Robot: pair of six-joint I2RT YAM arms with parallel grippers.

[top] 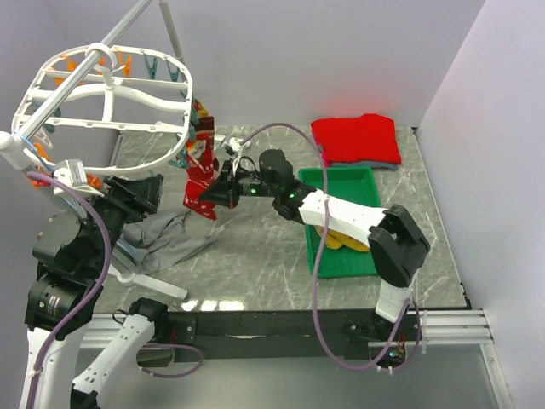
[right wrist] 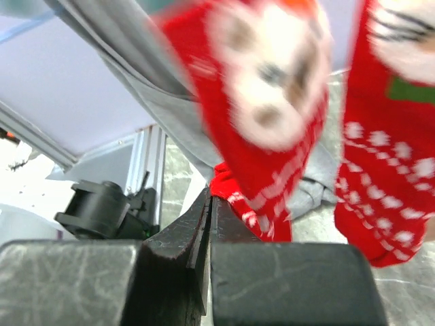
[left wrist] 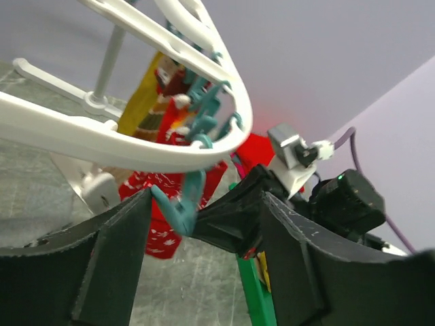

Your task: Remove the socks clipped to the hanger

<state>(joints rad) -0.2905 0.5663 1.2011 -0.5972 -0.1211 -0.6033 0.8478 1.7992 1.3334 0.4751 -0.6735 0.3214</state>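
Note:
The white oval hanger (top: 106, 98) hangs at the upper left, with orange and teal clips on its rim. Red patterned socks (top: 201, 175) hang from its right rim. My right gripper (top: 207, 202) is shut on the lower end of one red sock; the wrist view shows the fabric (right wrist: 238, 193) pinched at the tips of my right gripper (right wrist: 212, 200). My left gripper (top: 145, 192) is open below the hanger's rim (left wrist: 129, 146). A teal clip (left wrist: 178, 204) shows between the fingers of my left gripper (left wrist: 204, 197). A mustard-yellow sock (left wrist: 139, 102) hangs behind the red ones (left wrist: 160, 231).
A grey cloth (top: 166, 239) lies on the marble table by the hanger stand's white foot (top: 153, 284). A green tray (top: 362, 179) at the right holds yellow items (top: 341, 240). A folded red garment (top: 356, 139) lies at the back right.

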